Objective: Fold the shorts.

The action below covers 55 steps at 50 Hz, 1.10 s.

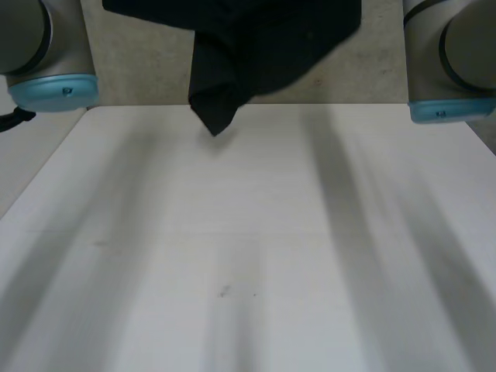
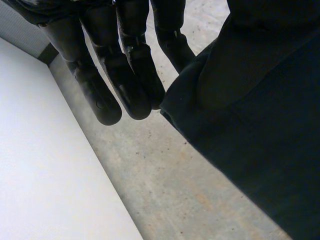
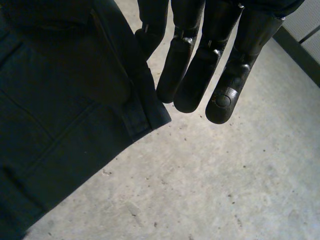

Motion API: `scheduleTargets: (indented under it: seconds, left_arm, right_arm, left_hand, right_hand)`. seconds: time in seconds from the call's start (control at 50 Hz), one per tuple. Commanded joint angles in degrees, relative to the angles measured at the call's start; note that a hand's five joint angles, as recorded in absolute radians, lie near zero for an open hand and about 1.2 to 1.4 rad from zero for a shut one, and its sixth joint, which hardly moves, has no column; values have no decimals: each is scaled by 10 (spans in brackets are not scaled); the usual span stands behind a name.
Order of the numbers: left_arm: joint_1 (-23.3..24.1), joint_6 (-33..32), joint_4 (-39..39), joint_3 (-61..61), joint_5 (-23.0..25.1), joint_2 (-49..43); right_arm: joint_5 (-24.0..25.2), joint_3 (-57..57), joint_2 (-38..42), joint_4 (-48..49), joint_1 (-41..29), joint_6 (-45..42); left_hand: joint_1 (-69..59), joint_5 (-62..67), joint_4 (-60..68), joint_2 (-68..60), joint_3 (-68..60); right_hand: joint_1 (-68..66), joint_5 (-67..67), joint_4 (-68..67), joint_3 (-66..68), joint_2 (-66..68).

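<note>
The black shorts hang in the air over the table's far edge, bunched, with one fold drooping to a point just above the tabletop. In the left wrist view my left hand holds a corner of the shorts: one finger goes behind the cloth and the thumb bulges under it, while the other fingers stay straight beside the edge. In the right wrist view my right hand pinches the waistband corner of the shorts in the same way, with its remaining fingers straight and clear of the cloth.
The white table stretches bare toward the camera. Grey arm joints with light-blue caps stand at the far left and far right. A concrete floor lies beyond the table's far edge.
</note>
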State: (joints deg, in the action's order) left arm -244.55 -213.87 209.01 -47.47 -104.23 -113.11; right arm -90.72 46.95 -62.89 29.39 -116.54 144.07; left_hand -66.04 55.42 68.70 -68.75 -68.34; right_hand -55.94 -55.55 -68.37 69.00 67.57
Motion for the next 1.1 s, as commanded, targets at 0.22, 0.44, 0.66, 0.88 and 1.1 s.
scheduleTargets:
  seconds: [0.22,0.44,0.66,0.88,1.1]
  left_arm:
    - [2,50,29,-483,73,53]
    - [29,42,13,-564,82,2]
    - [29,42,-70,-639,84,111]
    - [57,49,-242,-699,80,216]
    - [75,39,-347,-693,68,285]
  right_arm:
    - [7,288,50,-118,3,3]
    - [3,348,79,-203,7,10]
    - [12,412,-14,-294,8,-12]
    - [16,503,-88,-382,19,-124]
    - [12,534,-157,-419,39,-139]
  left_hand:
    - [-140,146,113,-113,-117]
    - [-140,146,113,-113,-117]
    - [-140,146,113,-113,-117]
    - [-140,146,113,-113,-117]
    - [-140,146,113,-113,-117]
  right_hand:
    - [-241,-144,-116,110,124]
    - [-241,-144,-116,110,124]
    - [-241,-144,-116,110,124]
    - [-241,-144,-116,110,124]
    - [-241,-144,-116,110,124]
